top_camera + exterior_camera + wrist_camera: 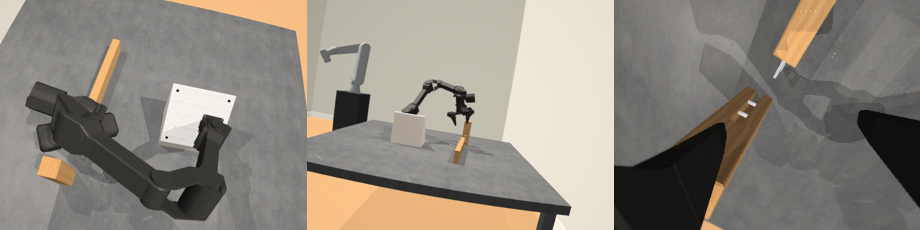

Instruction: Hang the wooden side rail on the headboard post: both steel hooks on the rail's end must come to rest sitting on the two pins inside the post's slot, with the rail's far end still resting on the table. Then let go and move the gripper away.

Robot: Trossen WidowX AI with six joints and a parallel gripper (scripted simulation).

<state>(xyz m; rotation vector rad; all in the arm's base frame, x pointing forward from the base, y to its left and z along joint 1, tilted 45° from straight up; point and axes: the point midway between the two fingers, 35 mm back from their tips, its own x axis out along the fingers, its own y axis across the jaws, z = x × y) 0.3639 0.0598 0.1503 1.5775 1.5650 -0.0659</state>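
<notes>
Jaws [460, 120] hang spread wide with nothing between them, poised over the top of the post [466, 132]. From the side, one dark fingertip [467, 121] sits right at the post's upper end while the other [454, 121] points down at open table [382, 159] on the near side.

Counting up: one arm [129, 164], one upright wooden post, one wooden rail [459, 151], one pale block [407, 129] that the arm stands on, and a second, grey arm [354, 64] on a black pedestal off the table.

The wrist camera shows what the others hide: two short steel pins [746, 109] inside the slot low on the post, and a steel hook [779, 70] poking from the end of the rail [803, 31]. That hooked end lies just beyond the post, apart from it, with a strip of table between.

From overhead the jaws themselves are buried under the wrist [75, 117]; only the rail [105, 72] running away behind it and the post [57, 171] in front are seen. The side view puts the rail flat on the table, in front of the post and below the jaws.
</notes>
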